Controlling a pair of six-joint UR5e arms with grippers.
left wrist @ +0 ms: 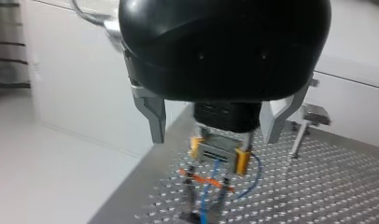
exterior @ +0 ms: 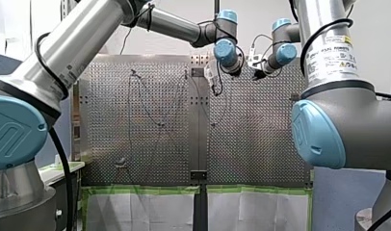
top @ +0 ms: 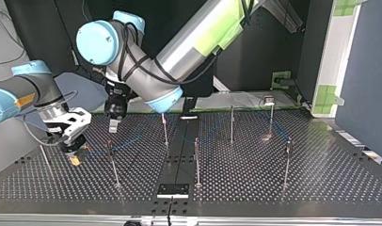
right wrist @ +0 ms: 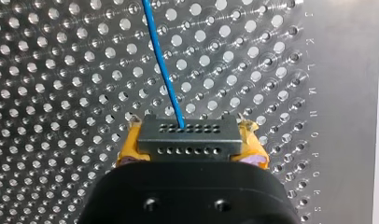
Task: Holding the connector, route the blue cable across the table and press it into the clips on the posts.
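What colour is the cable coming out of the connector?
Blue cable, clearest in right wrist view.

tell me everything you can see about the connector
The connector is a small grey rectangular block, metal or plastic by its look, with two rows of tiny round holes across its face. It is clamped between the yellow pads of my right pincer, with the perforated table behind it. The blue cable leaves one hole in the row farther from the pincer and runs straight ahead.
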